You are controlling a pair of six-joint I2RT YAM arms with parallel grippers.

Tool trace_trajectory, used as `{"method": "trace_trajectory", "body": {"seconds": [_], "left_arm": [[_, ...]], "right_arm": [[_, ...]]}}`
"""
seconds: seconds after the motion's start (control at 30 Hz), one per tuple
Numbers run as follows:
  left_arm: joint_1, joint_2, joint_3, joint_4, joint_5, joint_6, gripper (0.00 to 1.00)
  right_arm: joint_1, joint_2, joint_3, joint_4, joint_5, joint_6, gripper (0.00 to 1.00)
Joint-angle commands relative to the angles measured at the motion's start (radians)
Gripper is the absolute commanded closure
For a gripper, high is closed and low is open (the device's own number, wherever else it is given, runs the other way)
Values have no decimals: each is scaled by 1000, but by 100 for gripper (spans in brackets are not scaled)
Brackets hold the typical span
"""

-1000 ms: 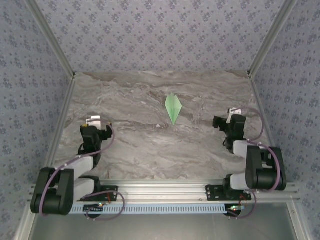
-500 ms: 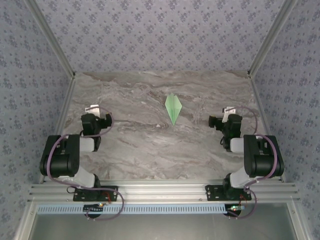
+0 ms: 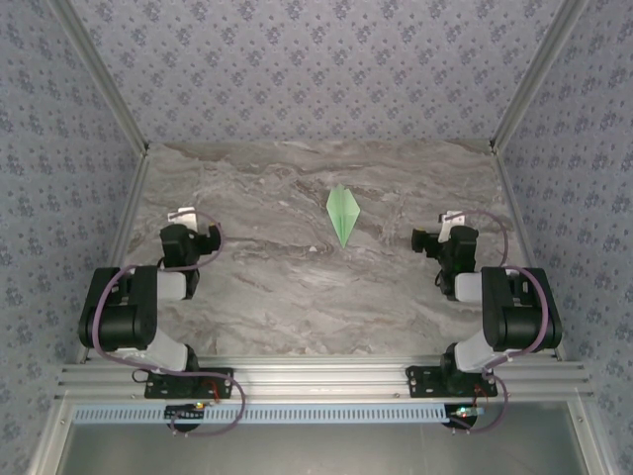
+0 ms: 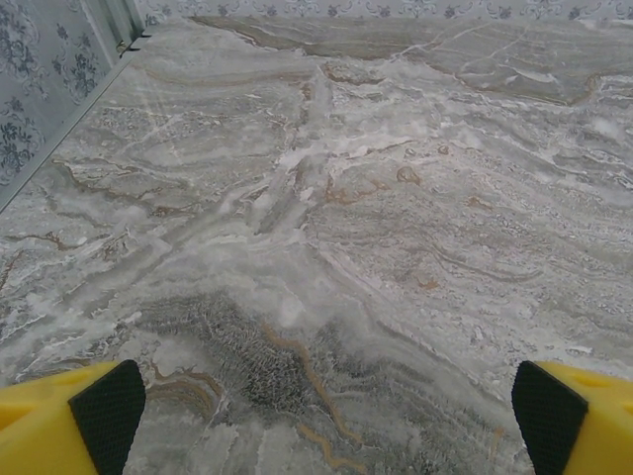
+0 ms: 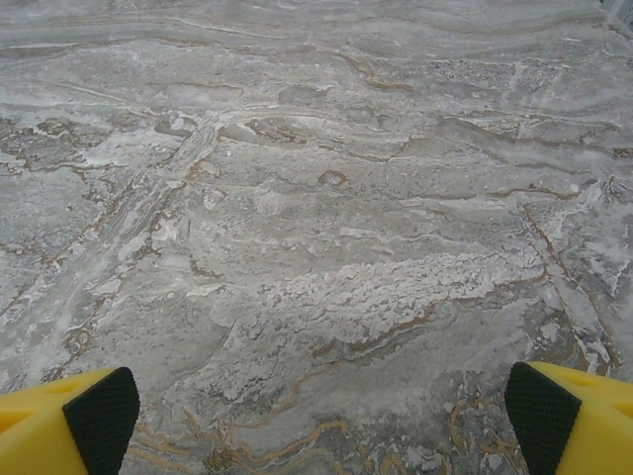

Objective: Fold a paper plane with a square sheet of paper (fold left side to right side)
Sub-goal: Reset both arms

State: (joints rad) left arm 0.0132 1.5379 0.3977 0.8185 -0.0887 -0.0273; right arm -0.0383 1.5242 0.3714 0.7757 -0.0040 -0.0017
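The paper plane (image 3: 341,215), the pale mint-green sheet folded into a narrow dart with a centre crease, lies flat on the marble table (image 3: 297,287) just right of centre, tip toward me. My left gripper (image 3: 184,226) sits far to its left, my right gripper (image 3: 447,230) to its right, both well apart from it. Seen from the left wrist, my left gripper (image 4: 326,406) is open with only bare marble between its yellow, black-padded fingers (image 4: 107,411). In the right wrist view my right gripper (image 5: 321,411) is open the same way, fingers (image 5: 99,416) wide apart.
Patterned walls (image 3: 316,69) close off the table at the back and both sides, with slanted aluminium posts (image 3: 104,84) at the corners. An aluminium rail (image 3: 326,381) carrying both arm bases runs along the near edge.
Both arms shifted forward, away from their bases, during the first half second, the left elbow swinging up. They have held still since. The plane has not moved.
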Motion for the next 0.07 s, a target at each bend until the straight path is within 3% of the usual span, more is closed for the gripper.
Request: {"method": "trace_trajectory", "body": {"seconds": [0.0, 0.03], "left_arm": [[4, -5, 12, -1, 24, -6, 2], [5, -4, 12, -2, 24, -5, 2]], "right_arm": [[3, -2, 17, 26, 15, -20, 0], [3, -1, 17, 27, 15, -21, 0]]}}
